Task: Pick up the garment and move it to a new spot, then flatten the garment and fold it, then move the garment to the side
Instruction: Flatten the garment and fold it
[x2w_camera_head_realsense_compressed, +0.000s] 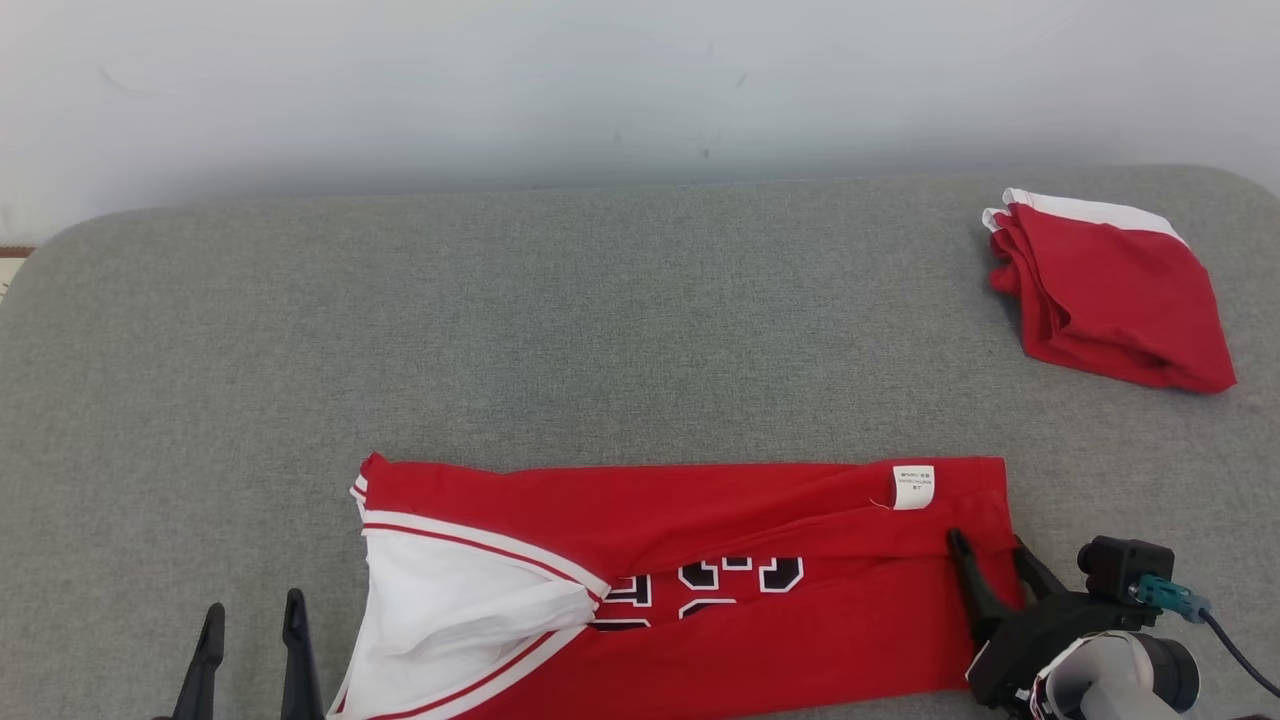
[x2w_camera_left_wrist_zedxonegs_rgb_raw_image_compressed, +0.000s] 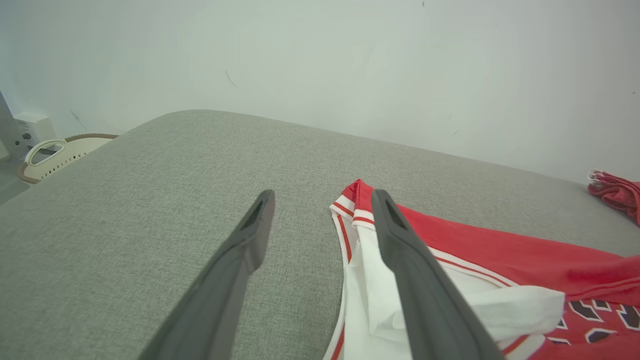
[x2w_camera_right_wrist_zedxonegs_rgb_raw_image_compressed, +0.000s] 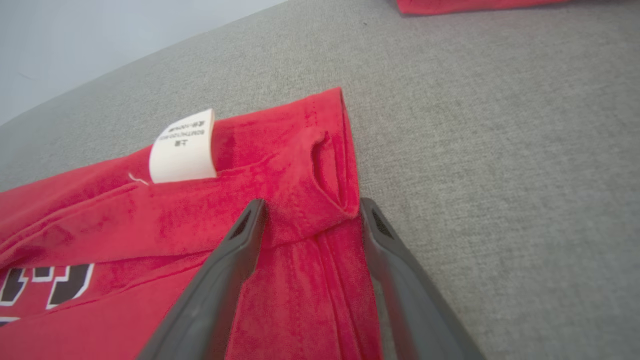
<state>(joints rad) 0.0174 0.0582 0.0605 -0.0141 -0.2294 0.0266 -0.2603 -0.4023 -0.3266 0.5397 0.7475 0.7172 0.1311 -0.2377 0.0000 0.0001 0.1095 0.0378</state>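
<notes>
The garment (x2w_camera_head_realsense_compressed: 700, 510) is a red jersey with white trim and black lettering, lying folded lengthwise near the front edge of the grey surface. A white label (x2w_camera_head_realsense_compressed: 912, 487) sticks up at its right end. My left gripper (x2w_camera_head_realsense_compressed: 250, 615) stands open just left of the white armhole, with one finger (x2w_camera_left_wrist_zedxonegs_rgb_raw_image_compressed: 400, 240) over the trim in the left wrist view and nothing between the fingers. My right gripper (x2w_camera_head_realsense_compressed: 990, 548) is open over the garment's right end (x2w_camera_right_wrist_zedxonegs_rgb_raw_image_compressed: 305, 200), its fingers straddling a raised fold of red cloth there.
A second red and white garment (x2w_camera_head_realsense_compressed: 1105, 290) lies folded at the back right of the grey padded surface (x2w_camera_head_realsense_compressed: 600, 330). A pale wall runs behind. A cream basket (x2w_camera_left_wrist_zedxonegs_rgb_raw_image_compressed: 60, 155) sits on the floor beyond the surface's left edge.
</notes>
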